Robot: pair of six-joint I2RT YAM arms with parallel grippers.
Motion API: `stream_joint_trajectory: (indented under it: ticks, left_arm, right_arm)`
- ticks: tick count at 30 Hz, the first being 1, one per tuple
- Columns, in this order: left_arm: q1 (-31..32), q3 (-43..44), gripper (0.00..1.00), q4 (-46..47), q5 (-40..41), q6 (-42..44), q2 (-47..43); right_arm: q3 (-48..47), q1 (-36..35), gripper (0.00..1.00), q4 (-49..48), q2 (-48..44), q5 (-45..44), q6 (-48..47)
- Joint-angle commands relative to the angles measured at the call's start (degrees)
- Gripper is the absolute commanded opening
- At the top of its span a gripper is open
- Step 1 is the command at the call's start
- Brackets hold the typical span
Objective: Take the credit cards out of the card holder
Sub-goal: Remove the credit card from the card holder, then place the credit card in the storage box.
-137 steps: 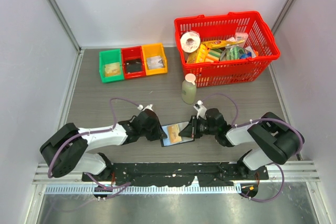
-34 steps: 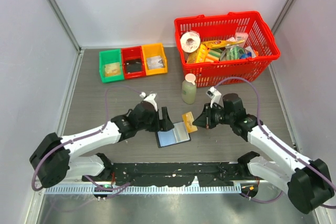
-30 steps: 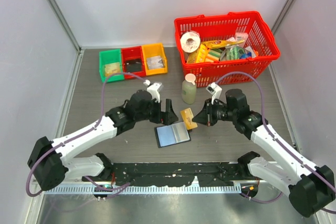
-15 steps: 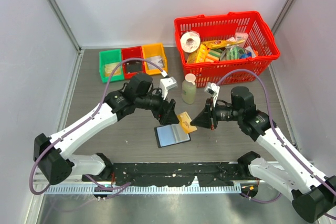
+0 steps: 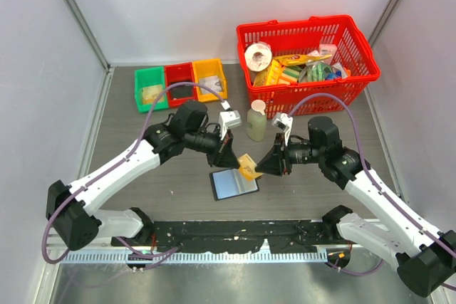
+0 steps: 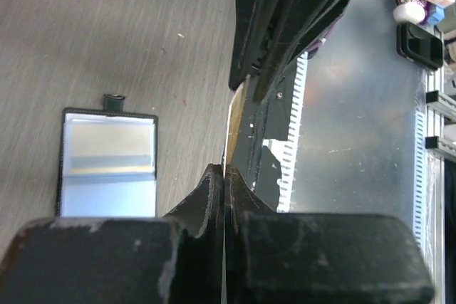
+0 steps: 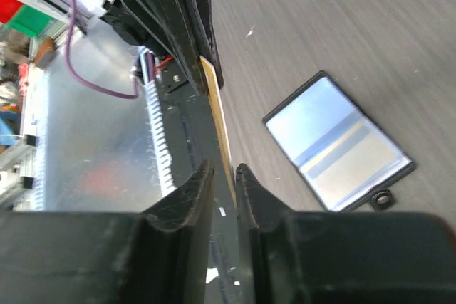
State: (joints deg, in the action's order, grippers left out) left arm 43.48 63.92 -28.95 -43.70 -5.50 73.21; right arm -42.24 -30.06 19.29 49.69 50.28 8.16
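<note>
The yellow-orange card is out of the card holder and hangs edge-on between the two grippers, over the middle of the table. From above it sits at the holder's far right corner. Both wrist views show it clear of the holder

The left gripper comes in from the far left, and its fingers are pressed together on one end of the card. The right gripper meets it from the right. Its fingers stand slightly parted, with the other end of the card in the narrow slot between them and a sliver of gap showing. The two sets of fingertips stand clearly apart along the card

The card holder lies flat and open on the table, pale blue inner faces up, black border all round and a small clasp tab at one short end. It is near of the grippers, between the two arms

A pale bottle with a white cap stands upright just far of the grippers. Beyond it to the right is a red basket full of groceries. At the far left a green tray, a red tray and an orange tray stand touching in a row
</note>
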Motion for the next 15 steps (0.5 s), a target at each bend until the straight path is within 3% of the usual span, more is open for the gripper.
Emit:
stream_joint_trajectory:
  ticks: [1, 5, 8, 11, 15]
  left_arm:
    - [-6.1, -2.8, 0.00, 3.5, 4.4, -2.4, -5.1]
    - [-17.4, -5.3, 0.00, 4.8, 11.7, -6.9, -8.6]
    - [-26.7, -4.6, 0.00, 3.5, 20.4, -9.1, -8.8]
    - [-35.8, -1.8, 0.00, 2.2, 28.6, -11.7, -5.9]
    - [-46.4, 4.5, 0.00, 1.1, 31.7, -14.6, 3.5]
  right_arm:
    - [-1.8, -0.3, 0.38, -4.0, -0.1, -5.2, 1.7]
    - [-1.6, -0.3, 0.64, -3.8, 0.2, -12.7, 3.2]
    - [-1.2, -0.3, 0.74, -3.6, 0.5, -17.0, 3.9]
    - [-0.7, -0.3, 0.78, -3.5, 0.9, -20.9, 4.7]
    - [1.0, -0.3, 0.81, -4.6, 0.3, -23.5, 5.3]
